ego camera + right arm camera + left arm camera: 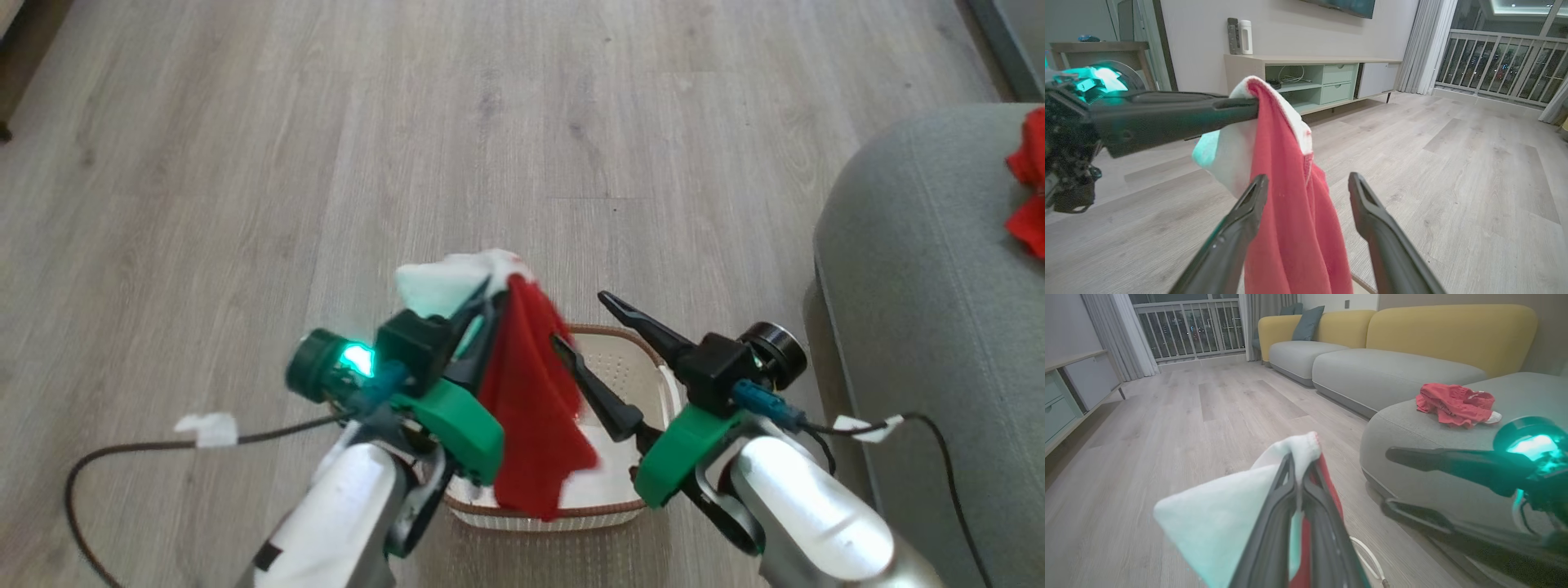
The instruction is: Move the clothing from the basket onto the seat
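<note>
At the centre of the head view, the left gripper (500,287) is clamping shut on a bright red garment (531,400) with white lining; the cloth is hanging limp above the cream basket (620,359); the right gripper (584,320) is gaping open beside it; at far right, a second red garment (1030,188) is lying crumpled on the grey seat (914,286).

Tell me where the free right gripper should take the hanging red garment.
I'd take the red garment on its free-hanging lower panel, coming in from the robot's right. It drapes loose below the left gripper, and the open right gripper faces it.
</note>
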